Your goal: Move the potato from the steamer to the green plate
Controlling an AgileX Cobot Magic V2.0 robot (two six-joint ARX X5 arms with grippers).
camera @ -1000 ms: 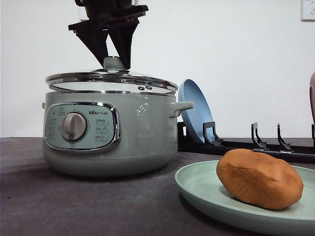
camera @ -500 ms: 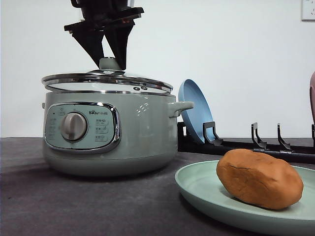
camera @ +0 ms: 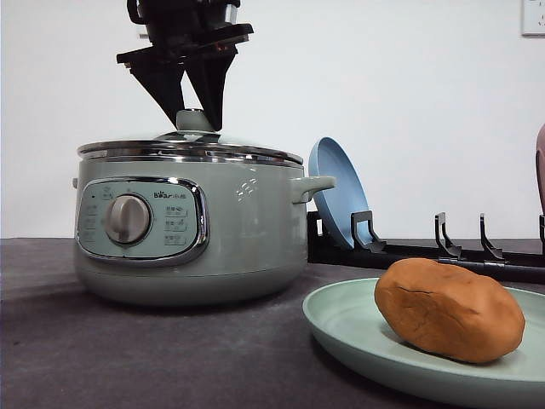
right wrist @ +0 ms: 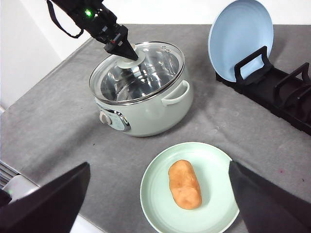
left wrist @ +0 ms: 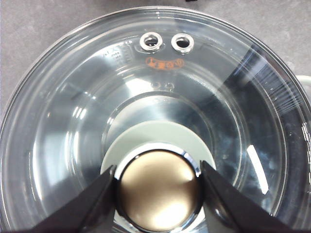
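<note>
Looking forward over the table, the front view shows the potato (camera: 449,310) lying on the green plate (camera: 341,328), apart from the steamer (camera: 192,226), whose glass lid (camera: 189,149) sits level on its rim while the left gripper (camera: 196,115) pinches the lid's knob (camera: 196,120). From the left wrist, both fingers (left wrist: 95,196) press the sides of the shiny knob, so its smooth metal cap may prove slippery. From the right wrist, the right gripper (right wrist: 158,208) hangs spread wide above the plate. The potato looks firm, matte and fairly light, best gripped across its narrow middle; the lid looks fragile and heavier.
</note>
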